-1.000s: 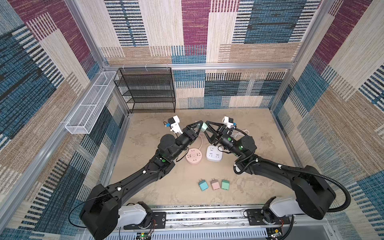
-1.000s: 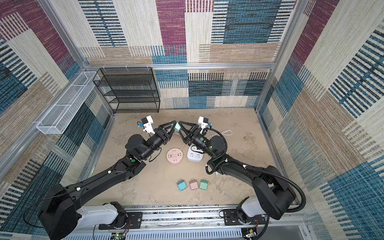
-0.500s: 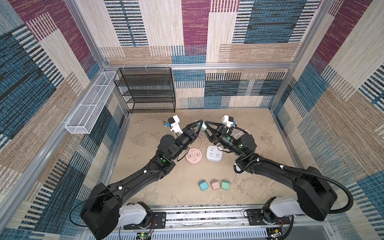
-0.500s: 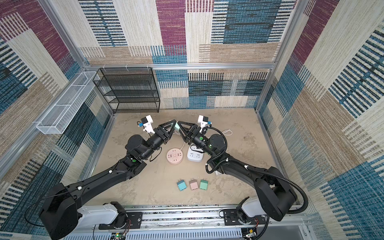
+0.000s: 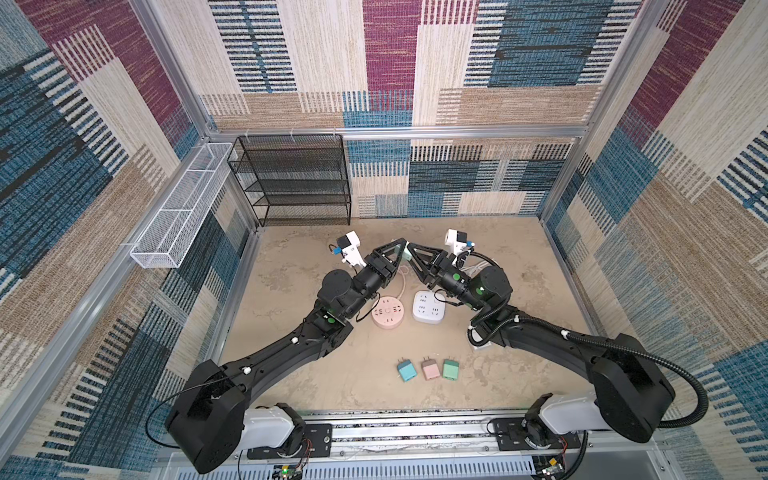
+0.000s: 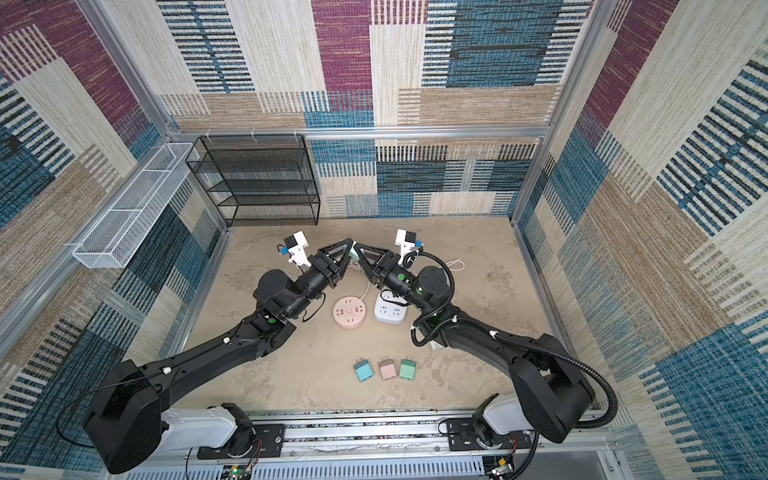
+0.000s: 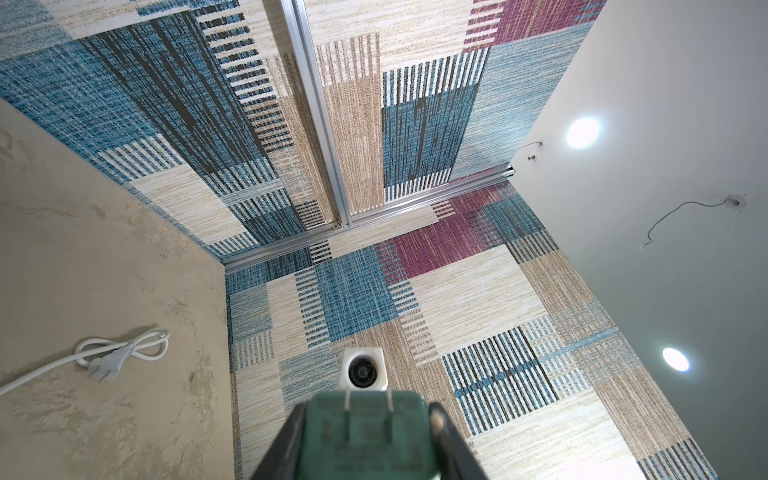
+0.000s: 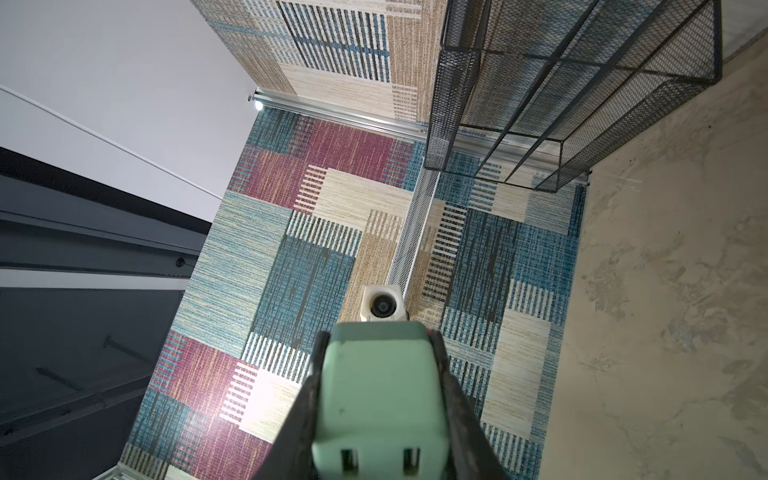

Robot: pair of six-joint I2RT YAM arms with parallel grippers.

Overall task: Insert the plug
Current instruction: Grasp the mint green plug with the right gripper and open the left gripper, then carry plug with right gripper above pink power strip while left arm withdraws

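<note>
Mint-green charger plug (image 8: 380,386) hangs in mid-air, pinched from opposite ends by the left tool (image 5: 399,246) and the right tool (image 5: 412,252), their tips almost meeting well above the counter (image 5: 291,266); each tool is clamped on the plug's flat sides, prongs pointing back toward the left tool's wrist, USB face toward the right tool's; the pink round socket block (image 5: 387,311) and white square socket block (image 5: 429,307) lie below, back toward the wrists; three spare plugs (image 5: 430,369) sit further back again. The likely danger is two grips on one small body; should either arm pull away before the other lets go, the plug may twist or drop; a skewed hold would bring the prongs askew onto a socket and shove the light block aside.
</note>
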